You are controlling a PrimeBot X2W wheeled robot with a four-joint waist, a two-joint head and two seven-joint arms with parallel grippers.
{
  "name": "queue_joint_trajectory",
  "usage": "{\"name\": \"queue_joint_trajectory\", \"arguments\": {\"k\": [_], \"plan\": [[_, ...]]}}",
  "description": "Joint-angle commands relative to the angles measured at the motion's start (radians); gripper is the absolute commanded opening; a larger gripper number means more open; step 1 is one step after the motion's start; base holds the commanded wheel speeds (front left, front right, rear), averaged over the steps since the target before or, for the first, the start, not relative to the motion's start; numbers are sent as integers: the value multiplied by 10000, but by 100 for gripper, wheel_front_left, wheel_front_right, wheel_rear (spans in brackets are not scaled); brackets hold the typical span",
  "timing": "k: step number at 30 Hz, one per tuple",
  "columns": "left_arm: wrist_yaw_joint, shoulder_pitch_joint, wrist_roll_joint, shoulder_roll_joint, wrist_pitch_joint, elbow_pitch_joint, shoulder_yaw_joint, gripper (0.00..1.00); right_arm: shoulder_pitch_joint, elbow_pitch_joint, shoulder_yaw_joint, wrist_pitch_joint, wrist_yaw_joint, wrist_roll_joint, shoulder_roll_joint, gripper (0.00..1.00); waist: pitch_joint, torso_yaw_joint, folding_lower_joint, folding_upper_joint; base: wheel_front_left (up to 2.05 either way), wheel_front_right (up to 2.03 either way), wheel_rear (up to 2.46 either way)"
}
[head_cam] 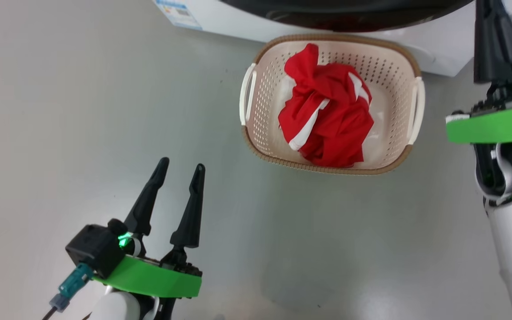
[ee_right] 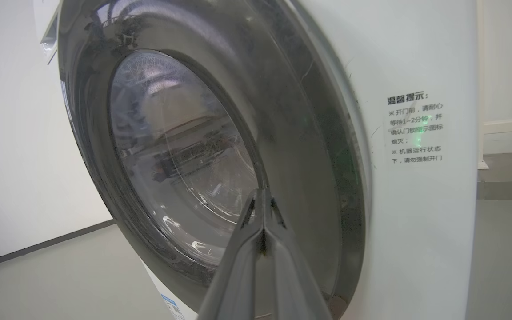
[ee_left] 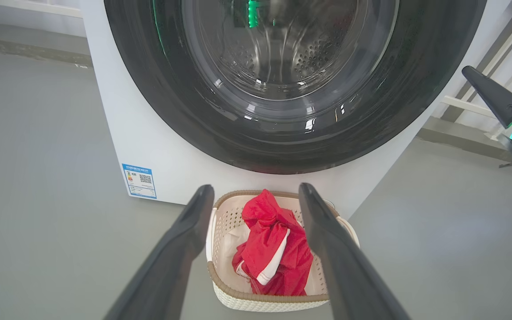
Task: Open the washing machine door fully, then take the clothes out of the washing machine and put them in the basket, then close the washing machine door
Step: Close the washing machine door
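The red clothes (head_cam: 327, 115) with white stripes lie bunched in the cream basket (head_cam: 256, 146), which stands on the floor right before the white washing machine (head_cam: 429, 53). The black-rimmed door (ee_left: 185, 102) lies flat against the machine's front, with the steel drum visible through its glass. My left gripper (head_cam: 181, 163) is open and holds nothing, back from the basket (ee_left: 225, 222) and pointing at the clothes (ee_left: 274, 249). My right gripper (ee_right: 262, 192) is shut and holds nothing, its tips close to the door (ee_right: 185, 146) rim; I cannot tell whether they touch it.
Bare grey floor spreads to the left and in front of the basket. A blue label (ee_left: 139, 180) sits on the machine's lower left corner, and a warning sticker (ee_right: 415, 128) beside the door. White wall and skirting run behind the machine.
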Motion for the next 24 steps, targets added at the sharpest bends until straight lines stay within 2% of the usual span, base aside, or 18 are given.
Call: {"name": "queue_joint_trajectory", "arguments": {"k": [1,14,24], "plan": [[-56,227,123,200,-120,-154,419,100,372,-324,242,-51,-11,190,188,100,-456,-303,0,0,0,0,0],[-56,660,674,200,-120,182,958,100,2210,-224,715,-51,-11,358,368,100,-1654,-1159,0,0,0,0,0],[-56,949,878,200,-120,340,1292,100,3401,-223,490,-51,-11,420,563,100,-2264,-1701,0,0,0,0,0]]}}
